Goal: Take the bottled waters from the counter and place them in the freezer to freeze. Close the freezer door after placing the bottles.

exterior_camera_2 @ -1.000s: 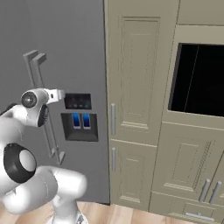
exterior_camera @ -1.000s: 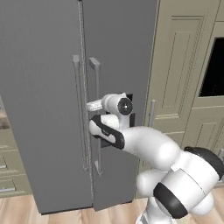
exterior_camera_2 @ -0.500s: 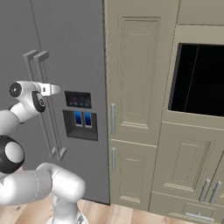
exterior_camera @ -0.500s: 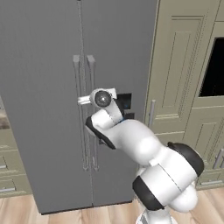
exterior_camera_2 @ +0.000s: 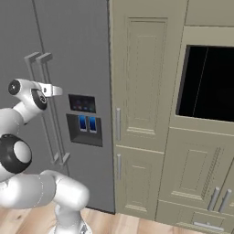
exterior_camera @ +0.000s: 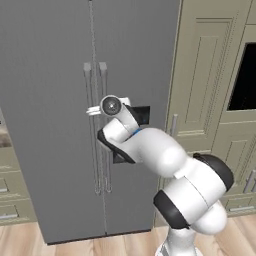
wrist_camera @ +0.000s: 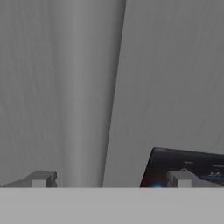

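Both base views flank the arm, sharing the closed freezer door (exterior_camera: 50, 115) (hand view hugs it).

The freezer door (exterior_camera: 47, 125) is flat grey and carries a black panel with 2 small blue lights, its bar handle (exterior_camera: 90, 125) a lighter grey. The twin door (exterior_camera: 137, 60) is the same grey and plain. The cabinets (exterior_camera_2: 146, 91) are beige-grey with panelled fronts and pale metal pulls. The oven window (exterior_camera_2: 205, 82) is black. The floor (exterior_camera_2: 137, 226) is light brown wood. The arm (exterior_camera: 160, 160) is white with dark joints
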